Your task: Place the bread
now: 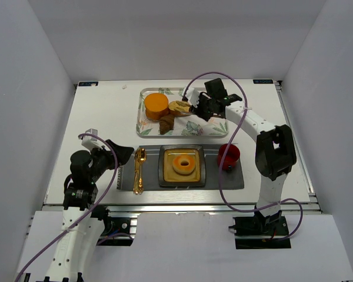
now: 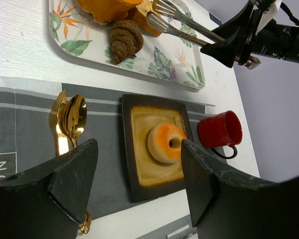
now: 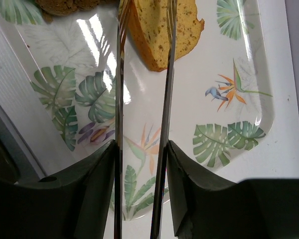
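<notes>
My right pincer (image 3: 142, 164) is clamped on a pair of metal tongs (image 3: 165, 99), one finger pressing each arm, and the arms stand slightly apart. The tongs reach out over the leaf-patterned tray (image 1: 217, 130) at the far side of the table (image 1: 100, 111).

The bread (image 3: 159, 30) lies flat on the tray, a little left of its middle. In the right wrist view one tong arm runs along its crust edge and the other crosses its speckled face. I cannot tell whether the tips touch it or pinch it.

Seen from above, a round orange item (image 1: 156, 106) sits just beside the bread at 9 o'clock. A dark brown chunk (image 1: 167, 122) lies close by at about 7 o'clock.

My left pincer (image 1: 122, 154) has its jaws spread wide with nothing between them. It hangs over the left end of the grey placemat (image 1: 223, 179).

At 6 o'clock from the tray, on the placemat, stands a square brown plate (image 1: 165, 176) with a ring doughnut (image 1: 183, 164) at its centre. A red mug (image 1: 228, 156) is at 3 o'clock from the plate. A gold spoon (image 2: 74, 117) and fork (image 2: 57, 114) lie side by side at 9 o'clock, near my left pincer.
</notes>
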`<state>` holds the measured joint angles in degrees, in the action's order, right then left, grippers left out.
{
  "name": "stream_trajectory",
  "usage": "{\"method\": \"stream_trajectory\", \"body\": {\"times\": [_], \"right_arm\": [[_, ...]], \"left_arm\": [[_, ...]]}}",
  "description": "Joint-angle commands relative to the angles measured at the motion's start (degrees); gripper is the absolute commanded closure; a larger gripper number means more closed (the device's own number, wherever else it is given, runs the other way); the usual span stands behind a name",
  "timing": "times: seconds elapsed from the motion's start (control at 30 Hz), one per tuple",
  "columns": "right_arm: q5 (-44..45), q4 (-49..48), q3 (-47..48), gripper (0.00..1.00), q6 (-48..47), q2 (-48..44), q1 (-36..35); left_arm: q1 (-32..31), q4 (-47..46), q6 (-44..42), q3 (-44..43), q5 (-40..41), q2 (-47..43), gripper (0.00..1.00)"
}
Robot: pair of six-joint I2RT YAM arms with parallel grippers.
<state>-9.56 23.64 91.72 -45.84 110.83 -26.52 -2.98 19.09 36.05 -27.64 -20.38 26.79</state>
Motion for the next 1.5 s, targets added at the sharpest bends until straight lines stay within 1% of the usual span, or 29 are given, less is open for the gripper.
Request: {"method": "stream_trajectory", "body": {"times": [0.0, 0.13, 0.4, 0.57, 0.6, 0.7, 0.73, 0.83, 0.93, 1.03, 1.1, 1.13, 1.2, 1.27, 1.3, 1.33, 1.4, 1.43, 1.47], "right_arm": [[-0.72, -0.79, 0.04, 0.52, -0.56, -3.77, 0.07], [0.24, -1.84, -1.02, 0.51, -1.61, -3.08, 0.07], [0.86, 0.18, 1.35, 0.52, -3.11, 0.53, 0.07], [1.13, 0.44, 0.83, 0.57, -3.72, 0.97, 0.07], [1.21, 0.53, 0.65, 0.58, -3.64, 0.97, 0.07], [0.6, 1.58, 0.91, 0.69, -3.38, 0.8, 0.24], [-0.01, 1.93, 0.91, 0.76, -3.03, 0.53, 0.59], [-1.24, 2.11, 0.57, 0.84, -1.45, -1.75, 1.56], [-3.0, 2.9, -0.31, 0.87, 0.31, -5.78, 2.61], [-5.9, 4.31, -3.64, 0.89, 1.37, -11.93, 2.88], [-8.7, 5.45, -7.6, 0.9, 2.07, -17.55, 2.88], [-9.94, 7.02, -9.0, 0.9, 2.25, -21.4, 2.88], [-13.79, 9.83, -13.22, 0.9, 2.25, -25.2, 2.71], [-15.74, 13.79, -17.0, 0.91, 1.38, -31.09, 2.01], [-16.97, 14.93, -21.28, 0.91, 0.76, -33.28, 1.65], [-17.42, 16.16, -23.58, 0.91, 0.5, -37.66, 0.69], [-18.47, 17.05, -29.63, 0.91, 0.23, -41.9, -0.89], [-18.39, 17.4, -31.32, 0.9, 0.23, -45.57, -1.59], [-18.04, 17.93, -32.82, 0.9, 0.32, -47.18, -2.38]], "left_arm": [[0.17, -0.9, 0.24, 0.57, -0.62, -0.51, 0.23], [0.17, -0.99, 0.16, 0.39, -0.62, -0.33, 0.23], [0.17, -0.02, -0.02, -0.14, -0.1, -0.59, 0.23], [0.17, -0.46, 0.16, 0.04, -0.27, -0.51, 0.23], [0.17, -0.55, 0.16, -0.05, -0.27, -0.42, 0.23], [0.17, -0.72, 0.07, -0.48, -0.36, -0.07, 0.23], [0.17, -0.64, -0.02, -0.66, -0.27, -0.07, 0.23], [0.17, -0.55, 0.07, -0.75, -0.27, -0.15, 0.23], [0.17, -0.64, 0.16, -0.49, -0.27, -0.5, 0.23], [0.17, -0.9, 0.33, -0.49, -0.45, -0.59, 0.23], [0.17, -0.99, 0.42, -0.57, -0.54, -0.59, 0.23], [0.17, -0.99, 0.42, -0.57, -0.62, -0.51, 0.23], [0.17, -1.07, 0.42, -0.66, -0.54, -0.51, 0.23], [0.17, -1.34, 0.42, -0.4, -0.71, -0.51, 0.23], [0.17, -1.43, 0.51, -0.31, -0.71, -0.51, 0.23], [0.17, -1.6, 0.68, -0.05, -0.8, -0.51, 0.23], [0.17, -2.13, 0.77, 0.22, -1.24, -0.51, 0.23], [0.17, -2.22, 0.95, 0.39, -1.33, -0.51, 0.23], [0.17, -2.39, 0.95, 0.57, -1.68, -0.51, 0.23]]}}
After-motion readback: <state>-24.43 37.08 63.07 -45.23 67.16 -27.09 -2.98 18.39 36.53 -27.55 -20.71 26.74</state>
